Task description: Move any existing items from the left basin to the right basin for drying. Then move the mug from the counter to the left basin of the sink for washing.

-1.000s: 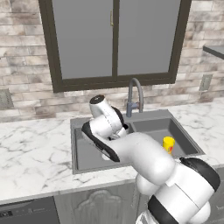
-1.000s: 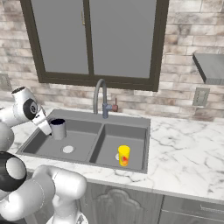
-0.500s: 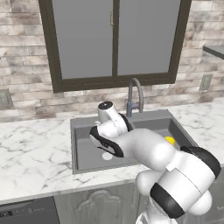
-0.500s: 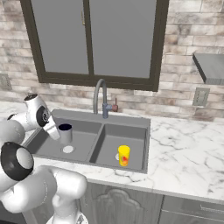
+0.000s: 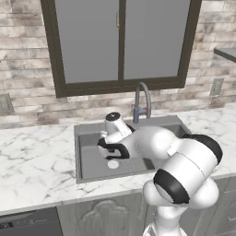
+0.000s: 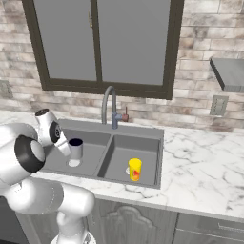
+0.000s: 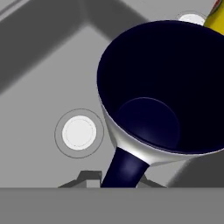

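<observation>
The arm reaches down over the left basin (image 6: 93, 143) of the dark grey sink (image 6: 155, 136), and the jaws (image 6: 66, 148) hold the mug (image 6: 76, 148) there. In the right base view the mug hangs upright well above the basin floor, over the round pale drain (image 6: 73, 163), its navy rim uppermost. In the hand view the mug (image 7: 162, 87) is seen from above: a dark interior, a pale grey outer wall, and the dark handle (image 7: 124, 168) running down between the finger tips, so the jaws are closed on the handle side of the mug. The drain (image 7: 79, 133) lies on the basin floor to the left of the mug in that view. In the left base view the hand (image 5: 112, 148) is up above the left basin (image 5: 87, 159) and the mug itself is hidden behind it.

The yellow cup (image 6: 135, 169) stands upright in the right basin (image 6: 143, 152), toward its near side, with a red-orange mark on the side facing the camera; the mark is too small to read as writing. A sliver of the yellow cup (image 7: 215, 17) also shows at the top right of the hand view.

The curved steel faucet (image 6: 110, 107) rises at the far edge of the sink over the central divider. The white marble-look surface (image 6: 200, 157) runs around the sink. No brand, label or legible writing shows on any item.
</observation>
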